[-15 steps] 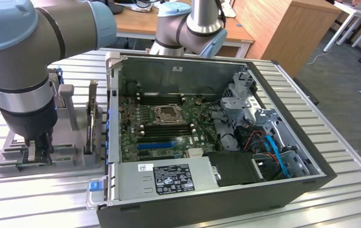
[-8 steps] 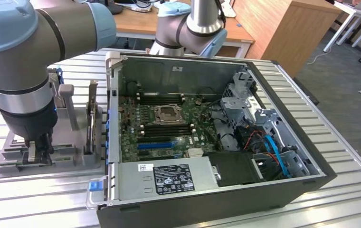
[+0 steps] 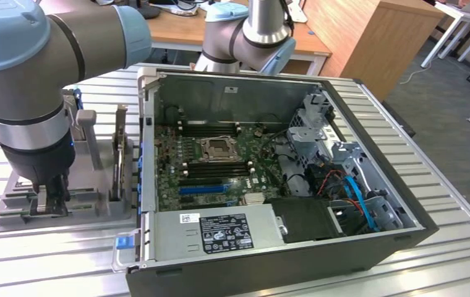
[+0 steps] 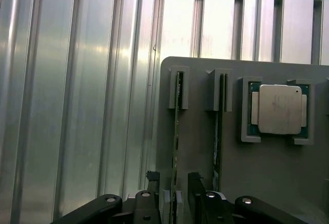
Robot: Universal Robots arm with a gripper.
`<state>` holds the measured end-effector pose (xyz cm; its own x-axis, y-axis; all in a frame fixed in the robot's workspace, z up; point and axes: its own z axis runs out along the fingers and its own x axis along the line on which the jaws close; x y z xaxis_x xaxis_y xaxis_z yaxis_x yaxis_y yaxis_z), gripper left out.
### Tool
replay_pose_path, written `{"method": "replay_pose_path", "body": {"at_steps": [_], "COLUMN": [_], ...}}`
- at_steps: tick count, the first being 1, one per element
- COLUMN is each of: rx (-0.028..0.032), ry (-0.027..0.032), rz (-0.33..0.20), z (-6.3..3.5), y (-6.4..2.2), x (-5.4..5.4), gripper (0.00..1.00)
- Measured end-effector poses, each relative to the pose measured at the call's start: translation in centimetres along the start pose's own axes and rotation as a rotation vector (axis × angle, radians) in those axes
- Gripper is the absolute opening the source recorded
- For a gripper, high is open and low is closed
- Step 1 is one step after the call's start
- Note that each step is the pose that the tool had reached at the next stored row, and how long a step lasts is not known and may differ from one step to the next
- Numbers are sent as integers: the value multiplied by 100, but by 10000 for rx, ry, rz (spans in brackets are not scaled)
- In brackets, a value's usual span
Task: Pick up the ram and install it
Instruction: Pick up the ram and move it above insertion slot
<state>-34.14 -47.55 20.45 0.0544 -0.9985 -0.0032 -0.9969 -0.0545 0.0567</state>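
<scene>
Closest up, the black end effector [image 4: 173,183] is down over a grey holder [image 4: 200,152]. Its two fingers [image 4: 194,179] are open just a little, one on each side of the ram [image 4: 177,126], with thin gaps still showing. The ram stands on its edge in a slot of the holder. A second stick [image 4: 222,126] stands in the next slot, and a square silver chip [image 4: 280,108] lies beside that. Right beside the holder, on the same ribbed metal table [image 3: 441,260], sits the open computer case [image 3: 301,263].
</scene>
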Motion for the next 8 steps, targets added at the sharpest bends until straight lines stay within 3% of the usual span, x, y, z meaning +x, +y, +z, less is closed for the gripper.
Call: {"method": "replay_pose_path", "body": {"at_steps": [6,7,8], "rx": [1,1,1], "ry": [0,0,0], "rz": [0,-1,0], "z": [0,0,0], "y": [0,0,0], "x": [0,0,0], "gripper": [34,27,27]}}
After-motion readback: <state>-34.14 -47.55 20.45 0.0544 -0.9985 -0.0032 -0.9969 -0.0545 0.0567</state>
